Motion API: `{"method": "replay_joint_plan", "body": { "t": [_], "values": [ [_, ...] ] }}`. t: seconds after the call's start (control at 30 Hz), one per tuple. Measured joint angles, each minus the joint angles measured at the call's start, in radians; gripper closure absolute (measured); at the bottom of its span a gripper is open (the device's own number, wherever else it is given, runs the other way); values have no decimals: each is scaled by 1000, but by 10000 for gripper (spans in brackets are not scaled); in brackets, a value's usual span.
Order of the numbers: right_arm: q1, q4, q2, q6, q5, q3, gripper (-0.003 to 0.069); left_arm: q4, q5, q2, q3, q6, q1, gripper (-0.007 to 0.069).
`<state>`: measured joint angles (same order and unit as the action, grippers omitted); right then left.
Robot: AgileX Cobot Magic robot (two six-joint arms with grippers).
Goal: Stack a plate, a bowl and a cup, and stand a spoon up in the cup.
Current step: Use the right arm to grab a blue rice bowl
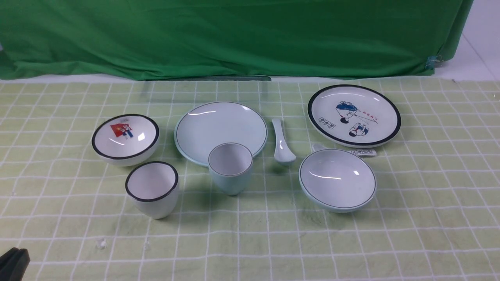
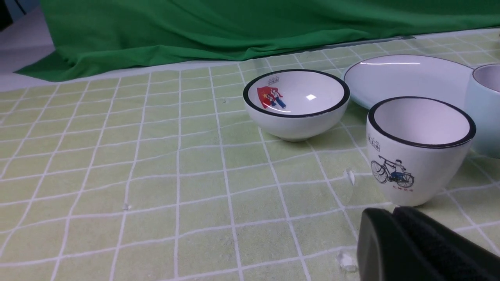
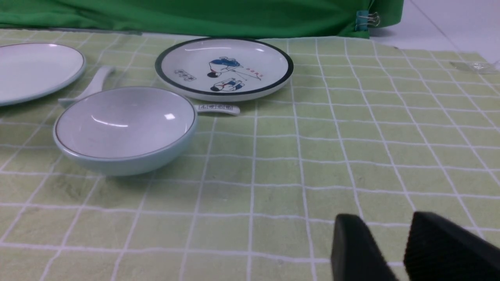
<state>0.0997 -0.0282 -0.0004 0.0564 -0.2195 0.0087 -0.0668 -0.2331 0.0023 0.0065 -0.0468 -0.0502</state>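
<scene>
I see the plate (image 1: 220,127) at mid-table in the front view, well ahead of both claws. The bowl (image 1: 337,179) sits to its right and nearer me, apart from it. In the right wrist view the bowl (image 3: 125,125) is the dish closest to the right claw (image 3: 390,226), whose fingers stand a little apart, gripping nothing, over the cloth (image 3: 273,156). Only that view shows this claw.

The cup (image 1: 230,168) stands upright at the plate's near edge; I cannot tell whether they touch. The spoon (image 1: 282,142) lies between plate and bowl, scoop towards me.

The left claw (image 1: 13,263) is just a dark corner in the front view. The left wrist view shows the left claw (image 2: 392,212) pressed together and empty, near the black-rimmed cup (image 2: 420,148). The cup (image 2: 484,113) lies beyond that, cut by the frame edge.
</scene>
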Motion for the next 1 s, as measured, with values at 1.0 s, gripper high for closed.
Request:
{"method": "replay_joint_plan", "body": {
  "t": [1.0],
  "values": [
    [0, 0, 98, 126, 741, -162, 536, -7, 797, 116, -270, 248, 0, 653]
  ]
}}
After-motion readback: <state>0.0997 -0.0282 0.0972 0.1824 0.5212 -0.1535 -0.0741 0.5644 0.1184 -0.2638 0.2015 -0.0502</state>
